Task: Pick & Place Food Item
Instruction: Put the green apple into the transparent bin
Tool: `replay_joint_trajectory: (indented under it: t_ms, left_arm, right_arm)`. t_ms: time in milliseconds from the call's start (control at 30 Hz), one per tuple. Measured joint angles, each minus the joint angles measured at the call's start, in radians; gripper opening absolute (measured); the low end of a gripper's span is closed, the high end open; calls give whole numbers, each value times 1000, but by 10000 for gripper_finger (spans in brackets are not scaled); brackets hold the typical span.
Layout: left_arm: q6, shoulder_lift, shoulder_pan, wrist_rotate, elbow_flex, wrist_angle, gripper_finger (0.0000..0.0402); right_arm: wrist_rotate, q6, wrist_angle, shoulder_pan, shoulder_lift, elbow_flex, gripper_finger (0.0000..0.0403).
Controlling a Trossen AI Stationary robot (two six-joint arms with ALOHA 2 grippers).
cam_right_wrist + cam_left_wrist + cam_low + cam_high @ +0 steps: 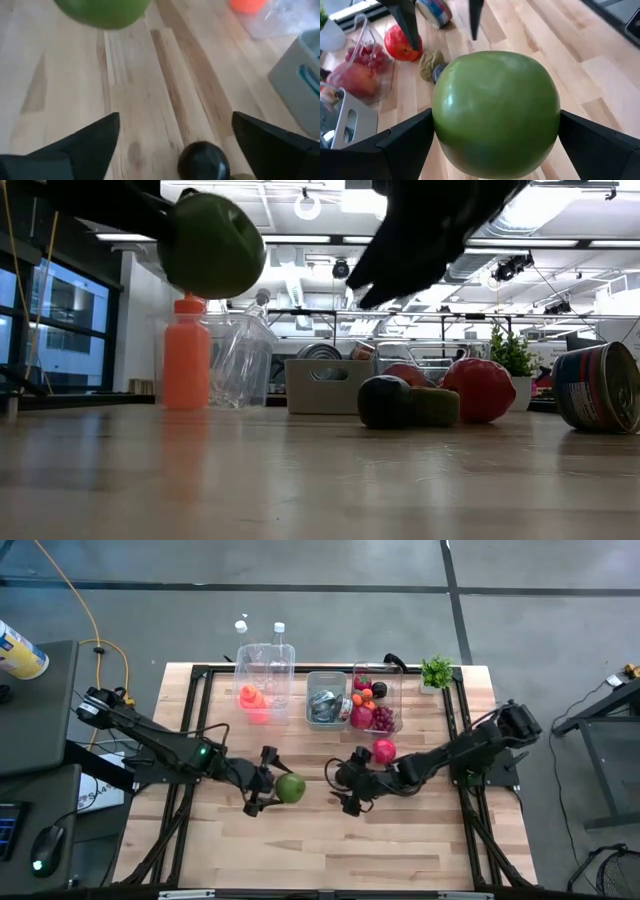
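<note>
High view: the left gripper (272,790) sits a little left of the table's (300,840) middle, its two fingers pinching a green apple (290,788) from both sides. The apple is at about three o'clock from that gripper's wrist. In the low view the apple (211,245) hangs well above the wood, lifted clear, with the dark arm behind it. The left wrist view shows the apple (495,112) filling the space between the two dark fingers (402,147), each one touching its side.

The right gripper (350,785) is just right of the table's middle, at three o'clock from the apple and apart from it. Its fingers (75,145) are spread wide with nothing between them; below them on the wood lies a small dark round fruit (202,161). In the low view that dark fruit (385,402) rests on the table touching an olive-green lump (435,406).

A red apple (384,751) lies at one o'clock from the right gripper, near a clear tub (392,722) of mixed fruit. At twelve o'clock of the table stand a grey bin (326,700), a clear container (266,668) and an orange bottle (252,700). A small green plant (436,671) is at the far right corner. In the low view a tin can (598,388) lies on its side at the right.
</note>
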Motion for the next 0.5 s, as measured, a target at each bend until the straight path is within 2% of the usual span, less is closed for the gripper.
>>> replay_joint_trajectory:
  t_ms: [100, 267, 500]
  left_arm:
    - [-15, 0, 9, 0, 0, -21, 385]
    - [-34, 3, 12, 1, 0, -28, 385]
    - [-39, 3, 12, 5, 0, -31, 385]
  right_arm:
    - [-24, 0, 52, -19, 38, 1, 394]
    - [-50, -28, 115, -32, 83, 1, 389]
    - [-76, -10, 148, -33, 83, 1, 395]
